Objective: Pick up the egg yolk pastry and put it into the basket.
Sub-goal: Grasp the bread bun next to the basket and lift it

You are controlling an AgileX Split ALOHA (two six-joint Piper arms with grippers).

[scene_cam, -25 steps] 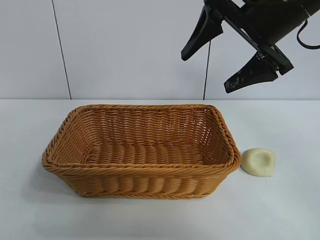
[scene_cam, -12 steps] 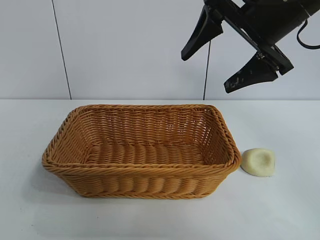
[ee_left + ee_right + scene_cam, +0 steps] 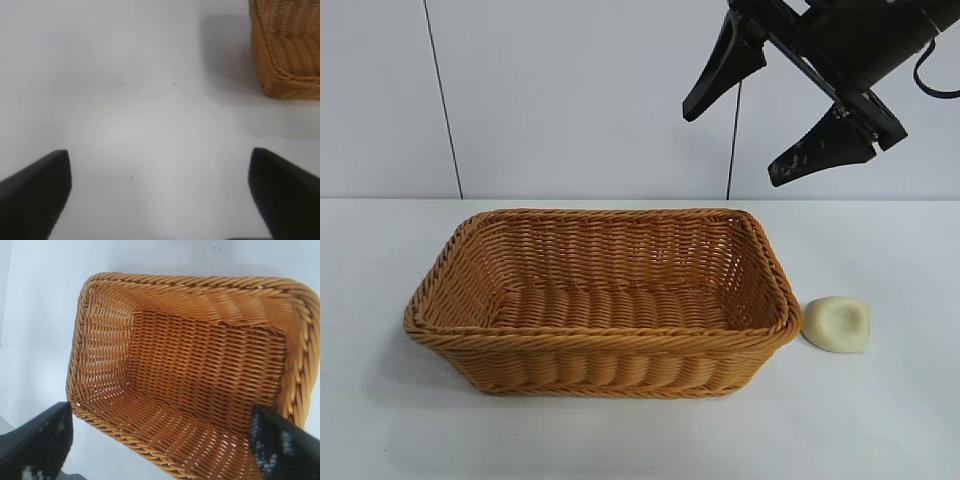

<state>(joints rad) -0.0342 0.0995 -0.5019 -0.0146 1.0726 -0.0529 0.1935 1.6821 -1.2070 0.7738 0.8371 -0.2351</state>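
Pastry (image 3: 836, 324) is lying on the surface (image 3: 880, 420) just beside the basket (image 3: 610, 340); my right hand (image 3: 775, 105) is hanging high, released. Left hand (image 3: 160, 200), spread, is idling. Right wrist is framing only basket (image 3: 200, 385), so I'm risking a misjudged descent.

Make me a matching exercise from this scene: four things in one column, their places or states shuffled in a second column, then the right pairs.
Things:
1. pastry
2. basket
3. right gripper
4. left gripper

Places or states:
A. open, up in the air above the basket's right end
B. on the table, just right of the basket
C. open, over bare table beside the basket
D. empty, mid-table

Pairs: 1-B, 2-D, 3-A, 4-C
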